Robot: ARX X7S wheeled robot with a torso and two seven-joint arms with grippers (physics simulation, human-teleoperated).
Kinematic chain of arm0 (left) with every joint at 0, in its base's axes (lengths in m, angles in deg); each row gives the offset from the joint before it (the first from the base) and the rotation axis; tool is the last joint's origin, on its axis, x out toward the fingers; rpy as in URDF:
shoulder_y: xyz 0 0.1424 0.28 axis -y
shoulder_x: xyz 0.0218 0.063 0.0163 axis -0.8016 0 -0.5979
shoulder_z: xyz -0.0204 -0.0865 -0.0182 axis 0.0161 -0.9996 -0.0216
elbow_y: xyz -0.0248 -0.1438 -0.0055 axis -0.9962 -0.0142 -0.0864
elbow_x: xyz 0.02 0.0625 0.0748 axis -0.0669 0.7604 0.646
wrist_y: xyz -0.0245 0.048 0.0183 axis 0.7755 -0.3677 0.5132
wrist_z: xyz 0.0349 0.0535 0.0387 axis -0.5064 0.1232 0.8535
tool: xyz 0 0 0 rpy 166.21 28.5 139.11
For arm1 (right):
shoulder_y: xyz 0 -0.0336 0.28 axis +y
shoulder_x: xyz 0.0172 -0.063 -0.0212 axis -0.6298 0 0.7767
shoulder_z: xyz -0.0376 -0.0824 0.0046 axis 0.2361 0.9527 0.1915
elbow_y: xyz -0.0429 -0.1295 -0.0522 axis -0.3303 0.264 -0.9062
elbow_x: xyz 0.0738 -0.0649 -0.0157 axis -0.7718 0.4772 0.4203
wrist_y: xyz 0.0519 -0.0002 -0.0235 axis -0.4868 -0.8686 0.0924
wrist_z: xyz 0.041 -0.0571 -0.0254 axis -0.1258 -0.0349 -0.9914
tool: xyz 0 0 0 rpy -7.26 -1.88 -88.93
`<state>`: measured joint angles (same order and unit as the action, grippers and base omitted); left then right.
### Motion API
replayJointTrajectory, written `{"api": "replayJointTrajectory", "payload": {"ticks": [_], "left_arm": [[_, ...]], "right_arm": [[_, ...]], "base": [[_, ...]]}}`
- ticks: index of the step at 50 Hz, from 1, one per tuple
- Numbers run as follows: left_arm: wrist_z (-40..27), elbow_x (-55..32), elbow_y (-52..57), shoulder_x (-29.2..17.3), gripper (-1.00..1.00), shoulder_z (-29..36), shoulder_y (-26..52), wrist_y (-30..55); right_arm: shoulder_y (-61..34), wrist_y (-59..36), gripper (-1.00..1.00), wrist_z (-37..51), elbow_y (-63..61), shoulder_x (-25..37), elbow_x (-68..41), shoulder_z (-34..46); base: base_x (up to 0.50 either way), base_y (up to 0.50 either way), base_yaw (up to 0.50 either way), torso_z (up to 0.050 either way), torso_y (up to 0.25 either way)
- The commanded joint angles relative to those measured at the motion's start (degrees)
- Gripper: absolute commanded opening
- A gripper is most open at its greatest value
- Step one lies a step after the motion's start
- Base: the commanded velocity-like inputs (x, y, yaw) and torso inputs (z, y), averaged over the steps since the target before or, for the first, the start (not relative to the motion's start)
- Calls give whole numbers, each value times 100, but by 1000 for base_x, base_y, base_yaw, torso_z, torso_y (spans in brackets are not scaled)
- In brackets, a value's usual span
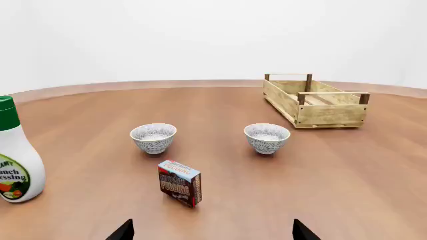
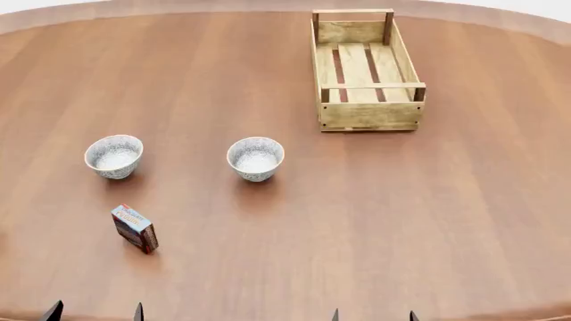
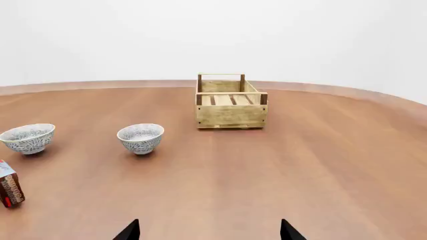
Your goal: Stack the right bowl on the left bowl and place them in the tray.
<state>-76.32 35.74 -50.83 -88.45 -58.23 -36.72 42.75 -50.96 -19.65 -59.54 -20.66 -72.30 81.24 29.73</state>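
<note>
Two patterned white bowls stand apart on the brown table: the left bowl (image 2: 114,156) (image 1: 153,138) (image 3: 27,138) and the right bowl (image 2: 256,158) (image 1: 267,138) (image 3: 141,138). The tray (image 2: 368,70) (image 1: 314,101) (image 3: 230,102), a light-wood slatted crate, sits empty further back to the right. My left gripper (image 2: 95,312) (image 1: 212,231) is open at the near table edge, well short of the bowls. My right gripper (image 2: 373,315) (image 3: 208,230) is open too, also at the near edge. Only fingertips show; nothing is between them.
A small colourful box (image 2: 136,229) (image 1: 180,183) (image 3: 9,184) stands on the table in front of the left bowl. A white dressing bottle with a green cap (image 1: 15,152) stands off to the left, seen only in the left wrist view. The table's rounded far edge (image 2: 178,7) curves behind the tray.
</note>
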Motion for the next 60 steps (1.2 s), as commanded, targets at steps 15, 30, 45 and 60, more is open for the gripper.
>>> {"api": "replayJointTrajectory", "payload": {"ticks": [15,30,45,60], "left_arm": [[-52,-251,-33,-97,100,10,72,255],[-542,-478,1493,-311,100,244,-108,1169],[-959,-615,4139,-556,100,256,-286,2460],[-1221,-865,5551,-719,100,239,-213,3271]], "right_arm": [[37,-240,100,303,-178,77,36,205],[125,-688,100,653,-1319,360,-159,354],[136,-2071,100,865,-4051,647,-210,357],[-122,-2965,100,1075,-5381,781,-183,463]], "base": [[0,0,0,0,0],[0,0,0,0,0],[0,0,0,0,0],[0,0,0,0,0]]}}
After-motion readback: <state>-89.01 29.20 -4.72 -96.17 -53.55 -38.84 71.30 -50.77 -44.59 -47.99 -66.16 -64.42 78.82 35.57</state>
